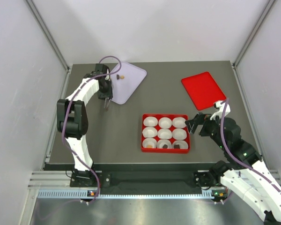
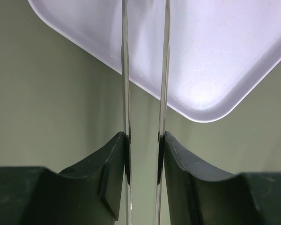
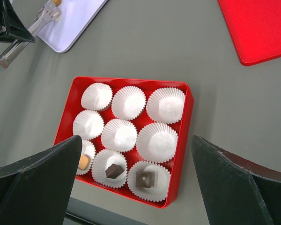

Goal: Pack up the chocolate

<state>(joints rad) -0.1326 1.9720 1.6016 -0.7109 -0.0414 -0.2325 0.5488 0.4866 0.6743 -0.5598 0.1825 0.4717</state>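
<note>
Two chocolate pieces, one dark [image 1: 118,76] and one tan [image 1: 123,76], lie on the lavender tray [image 1: 131,82] at the back left. My left gripper [image 1: 105,93] [image 2: 145,140] is shut on thin metal tongs [image 2: 125,70] at the tray's near-left edge. The tong arms stand apart and their tips are cut off in the left wrist view. The red box [image 1: 165,149] [image 3: 185,122] holds nine white cups. Its near row has a tan chocolate [image 3: 84,161] and two dark pieces [image 3: 113,171] [image 3: 145,178]. My right gripper [image 1: 195,124] [image 3: 136,140] is open beside the box's right side.
A red lid [image 1: 203,90] [image 3: 257,28] lies flat at the back right. The lavender tray's corner [image 2: 210,70] fills the top of the left wrist view. Grey walls with metal posts close in the table on three sides.
</note>
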